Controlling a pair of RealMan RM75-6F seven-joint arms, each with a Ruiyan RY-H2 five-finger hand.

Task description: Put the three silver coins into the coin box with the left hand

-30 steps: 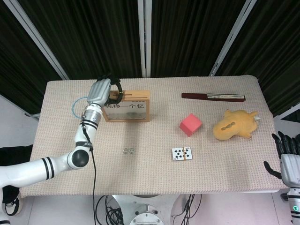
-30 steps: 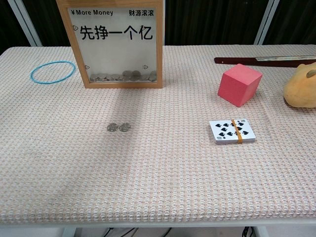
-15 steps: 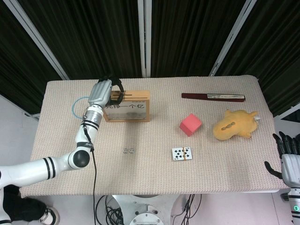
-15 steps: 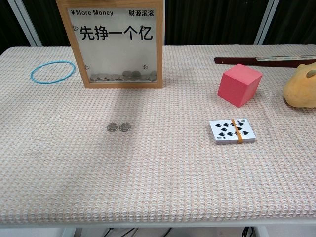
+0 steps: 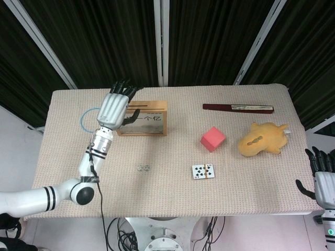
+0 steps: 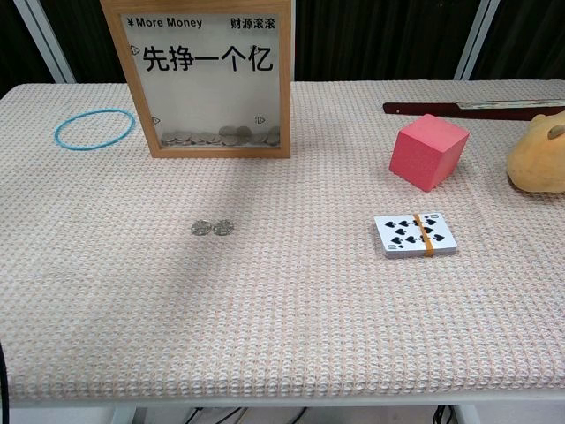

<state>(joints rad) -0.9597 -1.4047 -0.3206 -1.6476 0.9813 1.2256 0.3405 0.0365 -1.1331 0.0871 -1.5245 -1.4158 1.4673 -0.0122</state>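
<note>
Silver coins (image 6: 213, 227), two lying near the empty, spread-fingered left hand (image 5: 114, 107) above the wooden glass-fronted coin box (image 6: 208, 79), risk slipping when pinched.

The coin box (image 6: 208, 78) stands at the table's (image 6: 291, 336) back left, a ring (image 6: 94, 128) to its left; two coins (image 6: 213, 227) lie touching, it seems, before it; right of them the cards (image 6: 415, 234), block (image 6: 428, 151) behind
</note>
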